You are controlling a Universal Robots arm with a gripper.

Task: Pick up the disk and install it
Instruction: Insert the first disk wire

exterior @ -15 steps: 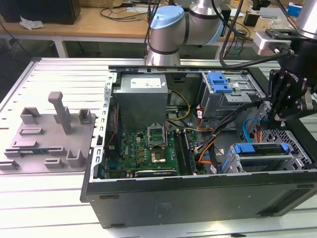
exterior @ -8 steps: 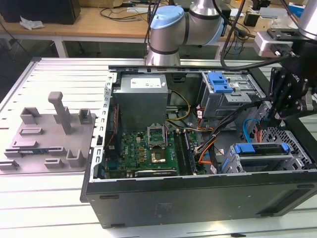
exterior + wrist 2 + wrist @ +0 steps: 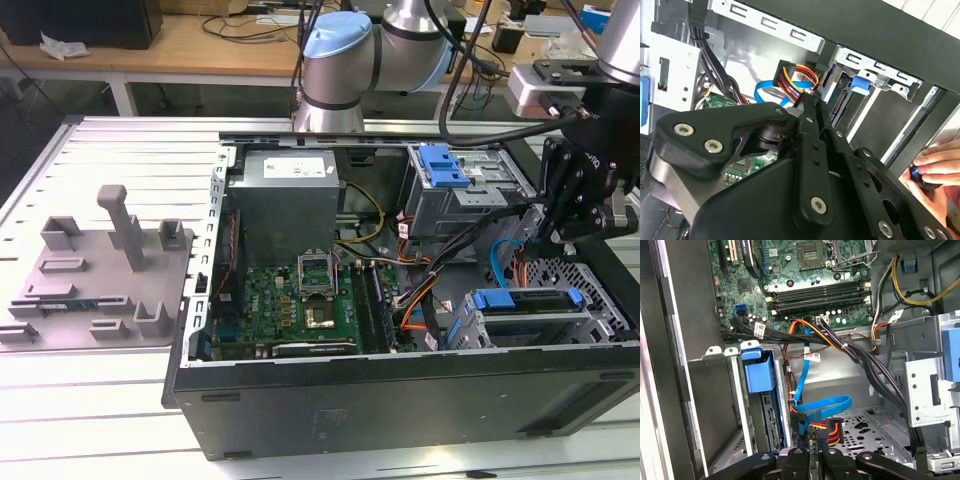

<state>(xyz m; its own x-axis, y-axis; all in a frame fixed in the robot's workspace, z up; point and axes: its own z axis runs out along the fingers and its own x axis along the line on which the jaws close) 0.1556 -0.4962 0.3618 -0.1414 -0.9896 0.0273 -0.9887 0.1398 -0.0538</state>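
Note:
The disk, silver in a bright blue bracket, sits in the drive bay at the case's front corner, on the exterior view's right. In both wrist views its blue handle sticks out of the bay. My gripper hangs just above and behind the bay, inside the case. Its fingers are closed on something thin. Their tips grip a black connector next to the blue data cable and the orange-yellow-red power cable beside the disk's rear edge.
The open case holds a motherboard, a grey metal box and a drive cage with a small blue latch. Black cable bundles run close by. A grey fixture plate lies outside the case. A person's hand is near the case wall.

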